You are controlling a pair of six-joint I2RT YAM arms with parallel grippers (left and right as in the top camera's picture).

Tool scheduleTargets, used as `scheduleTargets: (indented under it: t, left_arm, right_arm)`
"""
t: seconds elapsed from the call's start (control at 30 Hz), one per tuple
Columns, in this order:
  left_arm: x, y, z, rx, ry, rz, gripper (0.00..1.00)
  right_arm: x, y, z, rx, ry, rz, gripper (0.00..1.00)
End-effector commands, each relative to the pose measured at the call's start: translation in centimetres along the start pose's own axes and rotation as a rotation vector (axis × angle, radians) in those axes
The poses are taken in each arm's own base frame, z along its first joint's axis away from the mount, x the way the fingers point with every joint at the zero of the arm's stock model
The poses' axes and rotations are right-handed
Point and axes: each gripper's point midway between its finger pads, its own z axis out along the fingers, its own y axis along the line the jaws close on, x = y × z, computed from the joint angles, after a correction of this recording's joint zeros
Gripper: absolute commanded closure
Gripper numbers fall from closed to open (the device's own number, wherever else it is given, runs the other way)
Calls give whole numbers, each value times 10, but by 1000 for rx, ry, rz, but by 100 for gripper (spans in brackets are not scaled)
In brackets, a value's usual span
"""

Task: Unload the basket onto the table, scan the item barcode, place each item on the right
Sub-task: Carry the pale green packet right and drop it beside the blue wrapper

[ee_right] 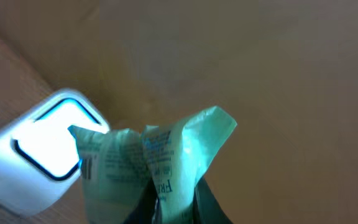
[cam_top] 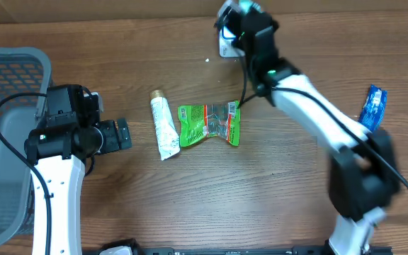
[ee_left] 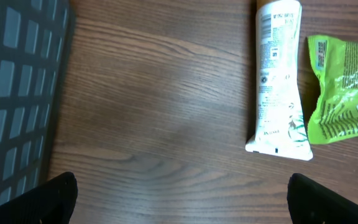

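Packet at the scanner; square its printed face to the lit window.

Your right gripper (ee_right: 174,208) is pinched together on the lower edge of the pale crumpled packet (ee_right: 166,149), held in the air just beside the white scanner (ee_right: 42,146) near the far side of the table (cam_top: 211,205); the packet's left flap carries fine print and overlaps the window's corner, though I cannot tell whether the bars face the light; turn the wrist slowly so that flap lies flat toward the window, since the creases will likely break up the code; grip firmly but do not crush the film further; pause once it is squared; your left gripper (cam_top: 122,133) stands wide apart and empty beside the white tube (cam_top: 163,127) and green packet (cam_top: 210,124), well apart from the scan; leave it there.
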Motion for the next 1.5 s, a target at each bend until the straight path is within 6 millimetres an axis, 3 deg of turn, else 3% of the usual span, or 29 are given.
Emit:
scheduleTargets:
  t: [0.0, 0.07, 0.17, 0.37, 0.53, 0.83, 0.97, 1.13, 1.47]
  left_arm:
    - [0, -2, -1, 10, -3, 20, 0]
    - [0, -2, -1, 10, -3, 20, 0]
    - [0, -2, -1, 10, -3, 20, 0]
    - [0, -2, -1, 10, -3, 20, 0]
    - [0, -2, -1, 10, -3, 20, 0]
    - [0, -2, -1, 10, -3, 20, 1]
    - [0, -2, -1, 10, -3, 20, 0]
    - [0, -2, -1, 10, -3, 20, 0]
    - [0, -2, -1, 10, -3, 20, 0]
  right_arm:
    - [-30, -69, -71, 11, -49, 549, 96]
    - [-16, -60, -100, -147, 28, 687, 96]
    - [13, -45, -129, -307, 174, 838, 96]
    - [109, -25, -158, -426, 595, 1034, 96]
    - [183, -27, -149, -396, 783, 1155, 96]
    - [291, -25, -114, -336, 924, 1371, 96]
    - [323, -21, -99, -299, 970, 1395, 96]
    - [364, -36, -90, -121, 1015, 1332, 96]
    - [377, -45, -92, -41, 1037, 1282, 96]
